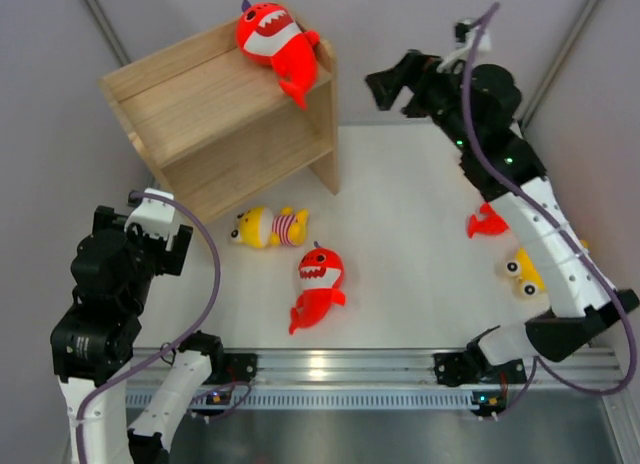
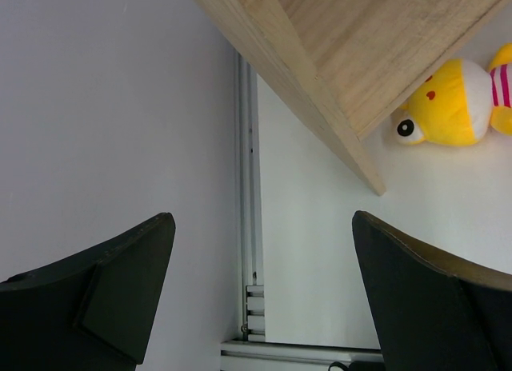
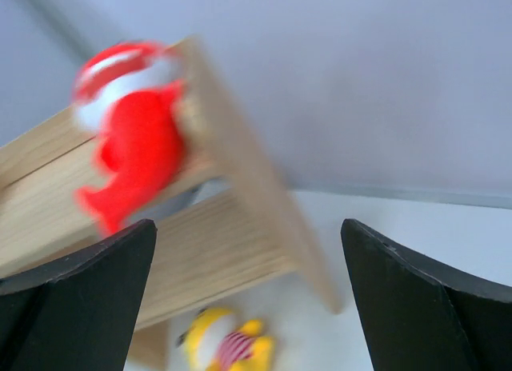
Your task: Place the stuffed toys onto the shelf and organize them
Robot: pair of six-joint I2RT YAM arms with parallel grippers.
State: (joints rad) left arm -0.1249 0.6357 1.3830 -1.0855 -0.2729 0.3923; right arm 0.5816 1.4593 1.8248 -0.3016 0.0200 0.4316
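Observation:
The light-wood shelf [image 1: 215, 119] stands at the back left. One red shark [image 1: 275, 42] lies on its top right corner, tail hanging over the edge. My right gripper [image 1: 388, 84] hovers open and empty to the right of that shark, apart from it. On the table lie a yellow doll [image 1: 268, 227] and a second red shark [image 1: 318, 282]. Another shark [image 1: 487, 222] and doll [image 1: 525, 272] are partly hidden behind the right arm. My left gripper [image 2: 262, 219] is open and empty near the shelf's front left corner [image 2: 344, 59]; the doll [image 2: 448, 107] shows beyond it.
Grey walls close in on the left, back and right. An aluminium rail [image 1: 340, 369] runs along the near table edge between the arm bases. In the blurred right wrist view my right gripper [image 3: 248, 223] looks over the shark [image 3: 132, 139], the shelf [image 3: 224, 259] and the doll [image 3: 228, 347].

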